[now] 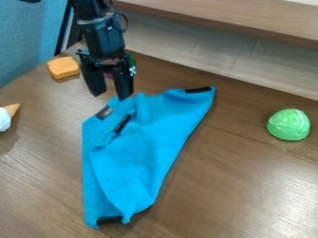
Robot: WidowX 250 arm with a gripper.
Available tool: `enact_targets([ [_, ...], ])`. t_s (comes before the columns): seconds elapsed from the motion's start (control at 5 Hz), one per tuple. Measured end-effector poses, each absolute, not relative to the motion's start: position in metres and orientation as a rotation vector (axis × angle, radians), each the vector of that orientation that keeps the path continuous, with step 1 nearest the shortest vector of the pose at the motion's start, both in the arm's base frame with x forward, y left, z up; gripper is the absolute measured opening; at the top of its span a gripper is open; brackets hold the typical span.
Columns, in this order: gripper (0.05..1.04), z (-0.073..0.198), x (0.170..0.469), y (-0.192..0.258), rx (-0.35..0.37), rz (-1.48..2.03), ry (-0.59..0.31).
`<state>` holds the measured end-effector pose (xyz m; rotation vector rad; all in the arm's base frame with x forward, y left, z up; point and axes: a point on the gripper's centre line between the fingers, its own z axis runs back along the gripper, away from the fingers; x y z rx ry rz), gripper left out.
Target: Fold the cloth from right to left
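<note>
The black gripper (110, 95) hangs from the upper left over the cloth's top left edge, its two fingers apart with nothing seen between them. Below it the blue cloth (140, 148) lies on the wooden table, partly folded and wrinkled, narrowing toward the bottom. Black patches show at its upper right corner, at its bottom end and near its upper left edge, where a small fold is bunched up.
An orange block (63, 68) lies left of the gripper. A purple and green thing (131, 60) is partly hidden behind the gripper. At the left edge is a toy ice cream cone (7, 115); a green dome-shaped thing (288, 124) stands at the right. A wooden ledge (248, 23) runs along the back.
</note>
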<state>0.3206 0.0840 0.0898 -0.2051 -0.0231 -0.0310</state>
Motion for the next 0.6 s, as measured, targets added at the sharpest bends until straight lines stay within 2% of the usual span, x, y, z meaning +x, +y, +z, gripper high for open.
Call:
enact_targets([
  [0.2, 1.000, 0.107, 0.324, 0.070, -0.188, -0.061, -0.064],
  [0.6, 0.999, 0.121, 0.339, 0.014, -0.146, -0.214, -0.080],
])
